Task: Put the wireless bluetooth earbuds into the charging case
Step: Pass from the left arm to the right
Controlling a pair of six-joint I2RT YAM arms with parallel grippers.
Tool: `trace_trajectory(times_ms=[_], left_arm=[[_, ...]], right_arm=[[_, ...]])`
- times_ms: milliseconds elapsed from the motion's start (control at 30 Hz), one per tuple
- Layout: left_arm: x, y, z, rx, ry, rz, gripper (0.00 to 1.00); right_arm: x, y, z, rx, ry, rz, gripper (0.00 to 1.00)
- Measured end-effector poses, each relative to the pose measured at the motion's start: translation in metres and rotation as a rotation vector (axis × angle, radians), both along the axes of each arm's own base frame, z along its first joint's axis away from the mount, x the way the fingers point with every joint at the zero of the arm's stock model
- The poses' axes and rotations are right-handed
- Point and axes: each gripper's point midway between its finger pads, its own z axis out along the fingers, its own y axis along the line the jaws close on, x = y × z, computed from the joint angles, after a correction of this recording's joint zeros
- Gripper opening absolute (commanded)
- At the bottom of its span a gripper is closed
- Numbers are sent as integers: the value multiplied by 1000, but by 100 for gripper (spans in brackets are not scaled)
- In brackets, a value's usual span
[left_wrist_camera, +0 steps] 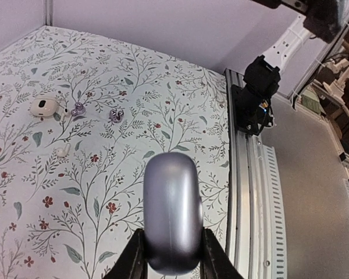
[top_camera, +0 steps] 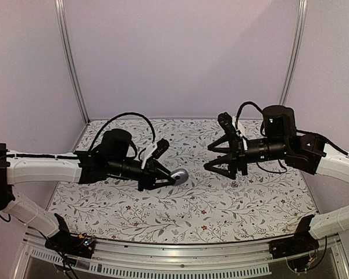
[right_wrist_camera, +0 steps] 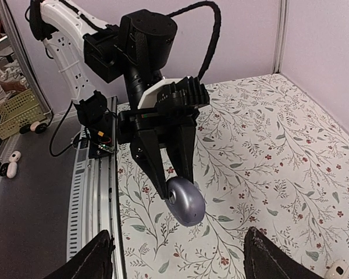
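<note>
Left tool [left_wrist_camera: 171, 256] is pinched narrow on the lavender charging case [left_wrist_camera: 171, 212], which it holds up off the tabletop [left_wrist_camera: 134, 70]. The lid looks shut. Right tool [top_camera: 208, 157] is spread wide and empty, facing the case but apart from it.

A purple earbud [left_wrist_camera: 77, 108] and a second purple earbud [left_wrist_camera: 116, 114] (my read, they're tiny in view) lie on the tabletop well apart from the case. The first is just beside a white pod [left_wrist_camera: 43, 107].

Step in hand is likely passing the case to the right gripper. You want the left grip on one end so the other is free. The seam isn't visible. Bring the right in slow and pinch the free end. The shell is smooth and rounded and will probably slip if you push sideways.
</note>
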Motion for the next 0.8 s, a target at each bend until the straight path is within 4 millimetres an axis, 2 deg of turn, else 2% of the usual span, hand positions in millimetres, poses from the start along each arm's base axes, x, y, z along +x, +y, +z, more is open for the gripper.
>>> trace_trajectory(times_ms=[67,267,367,533,800], left_arm=[[-9,0,2,4,-39,-48,5],[-40,-3,-4,36,-82,-190,4],[-48,-6,0,28,-91,-234,4],[-53,-15,10,3,-101,-280,4],[-61,-26,-2,23,-69,-325,4]], right_arm=[[-6,3,-5,-18,44,41,71],[-24,10,-48,-126,219,148,65],[-29,13,-62,-159,280,182,61],[-36,21,-69,-171,331,227,57],[-54,35,-84,-200,399,301,52]])
